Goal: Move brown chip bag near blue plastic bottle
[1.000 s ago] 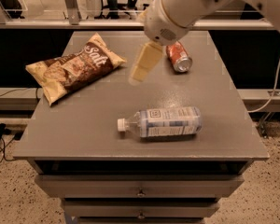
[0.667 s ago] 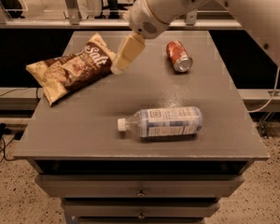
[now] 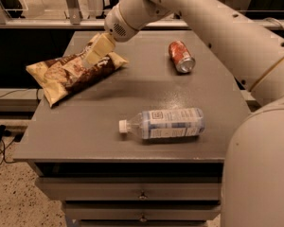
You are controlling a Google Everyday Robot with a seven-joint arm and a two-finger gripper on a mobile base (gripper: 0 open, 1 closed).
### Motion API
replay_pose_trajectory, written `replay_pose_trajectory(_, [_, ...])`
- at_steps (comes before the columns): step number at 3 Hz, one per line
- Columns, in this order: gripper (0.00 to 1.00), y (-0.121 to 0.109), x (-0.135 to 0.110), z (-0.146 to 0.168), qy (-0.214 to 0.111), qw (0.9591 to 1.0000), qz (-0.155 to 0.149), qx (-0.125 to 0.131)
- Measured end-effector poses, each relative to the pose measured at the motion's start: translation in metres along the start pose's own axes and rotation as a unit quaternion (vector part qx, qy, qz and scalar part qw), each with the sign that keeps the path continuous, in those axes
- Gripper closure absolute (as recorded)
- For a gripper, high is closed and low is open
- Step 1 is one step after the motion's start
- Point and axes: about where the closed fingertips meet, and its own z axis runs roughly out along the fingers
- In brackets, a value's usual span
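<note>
Since a second ago the gripper [image 3: 95, 53] has swung away from the middle of the tabletop [image 3: 132, 91], where it hung close to the red soda can [image 3: 181, 56], and now sits over the far end of the brown chip bag [image 3: 66, 74]. Its cream-coloured tip points down and overlaps the bag's upper tan edge; whether it touches the bag cannot be told; the gripper is wide open (though from this angle it reads as one pale block). The bag, the bottle and the can lie where they lay before.

From the gripper, the bag stretches away toward the picture's left and toward the camera, lying flat with its dark brown middle up and its near tan end close to the tabletop's left edge. The blue plastic bottle [image 3: 168, 123] lies on its side well apart from the gripper, off to the picture's right and much nearer the camera, white cap pointing left. The soda can lies on its side to the gripper's right, at about the same depth. The white arm [image 3: 217, 27] rises from the gripper toward the picture's right, and drawers [image 3: 142, 193] show below the tabletop's front edge.
</note>
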Motion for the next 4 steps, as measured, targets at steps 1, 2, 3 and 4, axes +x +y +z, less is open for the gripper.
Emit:
replay_pose_trajectory(1, [0.00, -0.009, 0.008, 0.025, -0.003, 0.9985, 0.054, 0.012])
replay_pose_trajectory(2, [0.00, -0.017, 0.020, 0.052, -0.003, 0.9942, 0.106, 0.021])
replay_pose_trajectory(3, [0.16, -0.026, 0.026, 0.065, -0.004, 0.9910, 0.129, 0.036])
replay_pose_trajectory(4, [0.39, -0.036, 0.028, 0.054, -0.012, 0.9884, 0.137, 0.065])
